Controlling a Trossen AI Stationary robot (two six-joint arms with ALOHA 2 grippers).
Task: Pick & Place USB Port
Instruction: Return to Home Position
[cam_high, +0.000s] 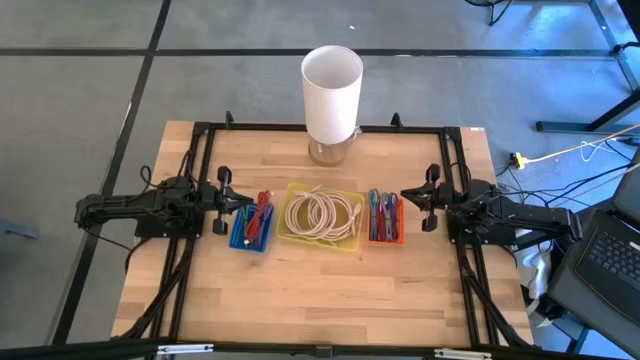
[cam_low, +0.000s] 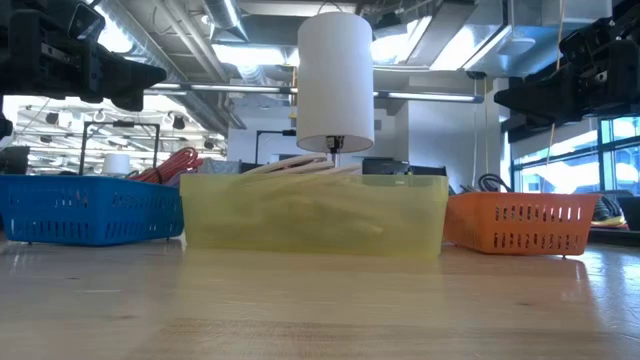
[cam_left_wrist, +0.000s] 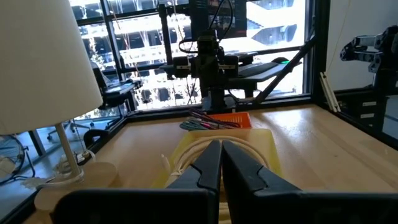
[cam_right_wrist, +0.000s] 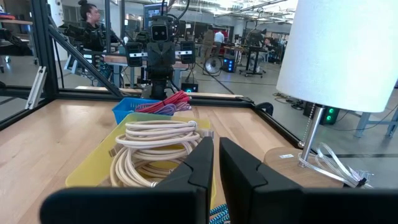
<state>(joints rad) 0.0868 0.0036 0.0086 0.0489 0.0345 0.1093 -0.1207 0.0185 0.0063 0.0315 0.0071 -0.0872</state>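
- Returning to home looked like the step in hand. In the high view the left end effector (cam_high: 240, 205) hung just outboard of the blue bin (cam_high: 238, 245) and the right end effector (cam_high: 408, 197) just outboard of the orange bin (cam_high: 385, 241). The yellow bin (cam_high: 292, 190) sat between the two, with the light brown cable (cam_high: 320, 213) coiled inside it. Coloured cables lay in both side bins and none showed loose on the worktop (cam_high: 320, 300), so the sorting seemed finished.
- Seen from the low view, both end effectors were raised well above the bins and touched nothing. The white lamp (cam_low: 335, 80) stood beyond the yellow bin, between them.
- From the left wrist view, the left end effector's fingers (cam_left_wrist: 208, 168) were clenched to a thin slit and held nothing. The light brown cable lay straight ahead of them, with the orange bin farther on in front of the right arm.
- From the right wrist view, the right end effector's fingers (cam_right_wrist: 202, 165) were likewise pressed almost together and empty. The coil in the yellow bin was just ahead, and the blue bin with its red and purple cables (cam_right_wrist: 171, 102) lay beyond it. A person (cam_right_wrist: 90, 22) showed far off in the room.
- What remained called only for each arm to settle at rest, clear of the bin rims. No further grasp appeared necessary.
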